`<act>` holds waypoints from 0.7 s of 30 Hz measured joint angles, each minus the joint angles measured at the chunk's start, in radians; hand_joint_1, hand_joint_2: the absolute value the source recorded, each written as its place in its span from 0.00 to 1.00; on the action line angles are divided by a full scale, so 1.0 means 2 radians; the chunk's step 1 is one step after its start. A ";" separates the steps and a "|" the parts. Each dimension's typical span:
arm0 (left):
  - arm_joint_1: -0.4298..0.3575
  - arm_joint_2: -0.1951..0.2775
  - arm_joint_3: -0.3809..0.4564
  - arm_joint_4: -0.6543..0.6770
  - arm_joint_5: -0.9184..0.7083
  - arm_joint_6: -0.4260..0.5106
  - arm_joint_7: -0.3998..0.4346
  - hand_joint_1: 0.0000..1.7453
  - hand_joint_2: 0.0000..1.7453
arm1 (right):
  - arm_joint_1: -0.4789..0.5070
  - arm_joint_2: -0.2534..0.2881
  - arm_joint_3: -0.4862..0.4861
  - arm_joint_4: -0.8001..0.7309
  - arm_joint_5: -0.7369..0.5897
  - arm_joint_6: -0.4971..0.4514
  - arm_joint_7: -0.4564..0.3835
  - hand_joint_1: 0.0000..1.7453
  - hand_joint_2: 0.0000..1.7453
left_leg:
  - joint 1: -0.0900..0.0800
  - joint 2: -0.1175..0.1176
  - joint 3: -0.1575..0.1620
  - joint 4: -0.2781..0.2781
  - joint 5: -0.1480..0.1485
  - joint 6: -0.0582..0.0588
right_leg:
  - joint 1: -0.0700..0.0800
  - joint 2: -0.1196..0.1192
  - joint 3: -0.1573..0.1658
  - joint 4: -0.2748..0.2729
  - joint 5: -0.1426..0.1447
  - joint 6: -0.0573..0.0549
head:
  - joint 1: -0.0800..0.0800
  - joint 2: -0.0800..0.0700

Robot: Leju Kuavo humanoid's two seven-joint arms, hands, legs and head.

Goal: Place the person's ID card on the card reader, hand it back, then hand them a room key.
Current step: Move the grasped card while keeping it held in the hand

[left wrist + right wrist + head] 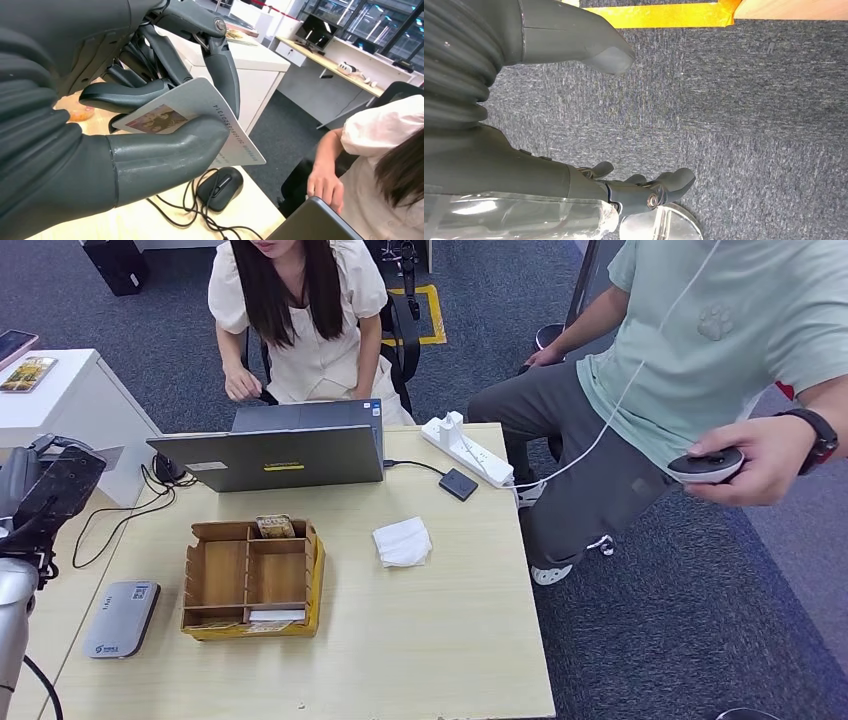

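Handling, ID card [200, 115]: we judge it thin, light, stiff plastic w/ slick faces, so it is likely to slide out of a pinch if pressure is uneven. Best hold is flat faces near one short end, thumb over, fingers under, leaving most of the card free to lay on the reader. The grip seen now is roughly that, though the thumb covers a good part of the middle.

Look of card: pale grey-white, rectangular, a small colour photo patch toward the held end, a line of printed digits along one edge. One corner sticks out past the thumb, clear of the hand.

Left hand [150, 125]: grasping the ID card, thumb pressed on the top face, dark fingers [125, 95] beneath. In the head view the left hand [55, 490] is raised at the table's left edge, above the cables, well apart from the card reader [121, 618], which lies flat near the table's front-left, just beside the wooden organizer [200, 570].

Right hand [644, 192]: hanging over carpet, holds nothing, fingers loosely apart.

Seated person [300, 320] behind the laptop [280, 455]; mouse [220, 187] below the card.

Step judged: card taken, not yet on reader. Risk: slip on set-down.
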 joint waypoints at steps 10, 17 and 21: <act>-0.004 -0.002 0.010 0.027 0.054 0.010 0.011 0.91 1.00 | 0.000 0.000 0.000 0.001 0.003 -0.005 0.000 0.00 1.00 | 0.000 0.000 0.000 0.000 0.000 0.000 | 0.000 0.000 0.000 0.000 0.000 0.000 | 0.000 0.000; -0.004 -0.001 0.021 0.048 0.036 0.065 -0.003 0.77 1.00 | -0.001 0.000 0.000 0.001 0.007 -0.007 0.000 0.00 1.00 | 0.000 0.000 0.000 0.000 0.000 0.000 | 0.000 0.000 0.000 0.000 0.000 0.000 | 0.000 0.000; 0.010 0.006 0.021 0.042 -0.080 0.164 -0.050 0.76 1.00 | -0.004 0.000 0.000 0.002 0.015 -0.007 0.000 0.00 1.00 | 0.000 0.000 0.000 0.000 0.000 0.000 | 0.000 0.000 0.000 0.000 0.000 0.000 | 0.000 0.000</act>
